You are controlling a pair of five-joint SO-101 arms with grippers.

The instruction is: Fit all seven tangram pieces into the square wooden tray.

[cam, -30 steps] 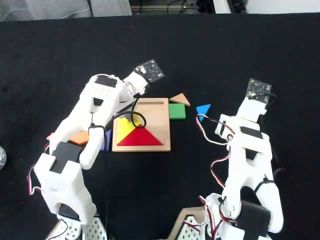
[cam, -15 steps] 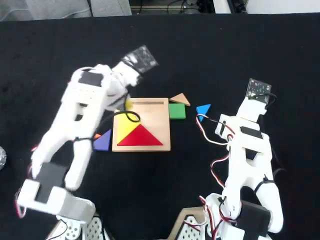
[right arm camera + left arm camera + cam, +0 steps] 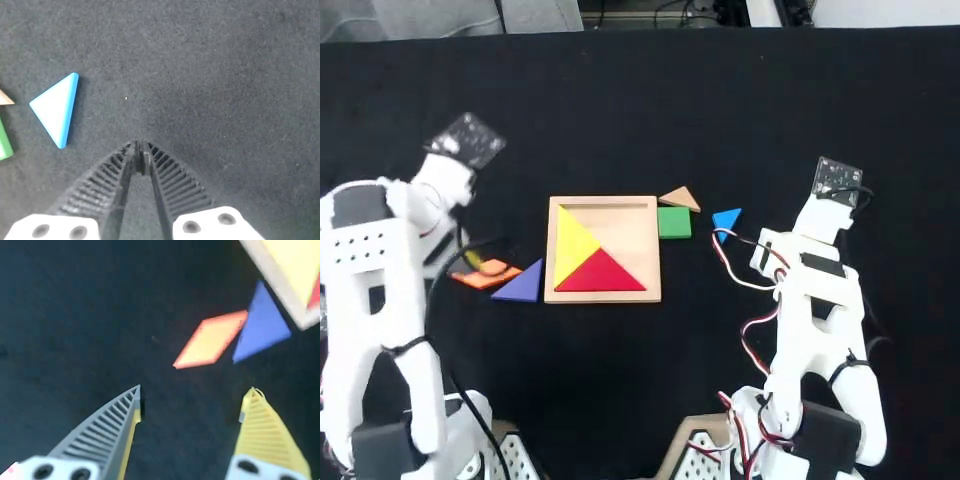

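The square wooden tray (image 3: 636, 215) lies mid-table holding a yellow triangle (image 3: 573, 243) and a red triangle (image 3: 602, 271). Left of it rest a purple triangle (image 3: 521, 284) (image 3: 260, 323) and an orange parallelogram (image 3: 486, 273) (image 3: 210, 339). A tan triangle (image 3: 680, 199), a green square (image 3: 674, 222) and a blue triangle (image 3: 726, 219) (image 3: 56, 110) lie to the tray's right. My left gripper (image 3: 192, 392) is open and empty, hovering left of the orange piece. My right gripper (image 3: 138, 149) is shut and empty over bare cloth, right of the blue triangle.
Black cloth covers the table (image 3: 720, 110). The left arm (image 3: 375, 260) stands at the far left, the right arm (image 3: 815, 290) at the right. A small grey object (image 3: 324, 314) sits at the left edge.
The left arm has swung from over the tray out to the left, uncovering the yellow triangle in the tray and the orange and purple pieces. The right arm has not moved.
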